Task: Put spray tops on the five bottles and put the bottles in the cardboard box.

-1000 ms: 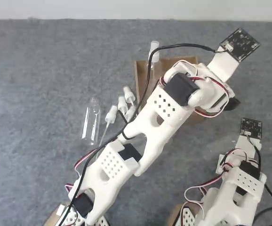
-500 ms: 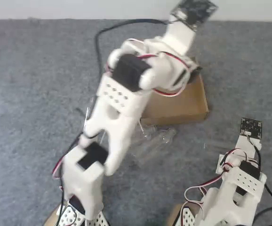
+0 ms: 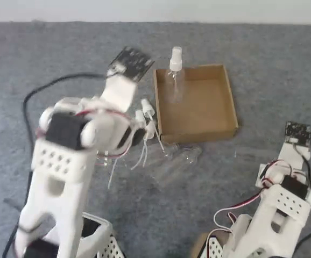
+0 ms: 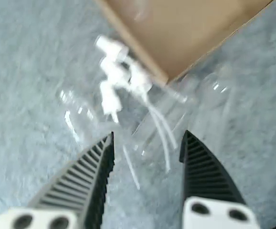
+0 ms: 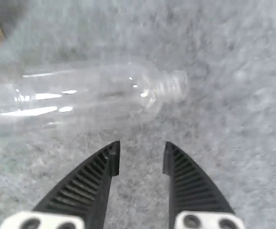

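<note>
The cardboard box [image 3: 220, 126] lies open at the table's middle back. One clear bottle with a white spray top [image 3: 174, 75] stands upright in its far left corner. Loose white spray tops [image 3: 146, 115] [image 4: 118, 76] lie bunched just left of the box [image 4: 176, 33]. Uncapped clear bottles [image 3: 183, 156] lie in front of the box. My left gripper [image 4: 147, 143] hangs open above the spray tops' thin tubes, holding nothing. My right gripper [image 5: 141, 149] is open, close to the carpet, just short of an uncapped clear bottle [image 5: 85, 102] that lies on its side.
Grey carpet covers the whole table. The left arm [image 3: 69, 145] stands tall at the left and hides the carpet under it. The right arm [image 3: 282, 199] sits low at the front right. Another clear bottle [image 4: 73, 112] lies left of the spray tops.
The left arm has swung from over the box to the left and now hangs over the spray tops. The box with the capped bottle is uncovered. The right arm has barely shifted.
</note>
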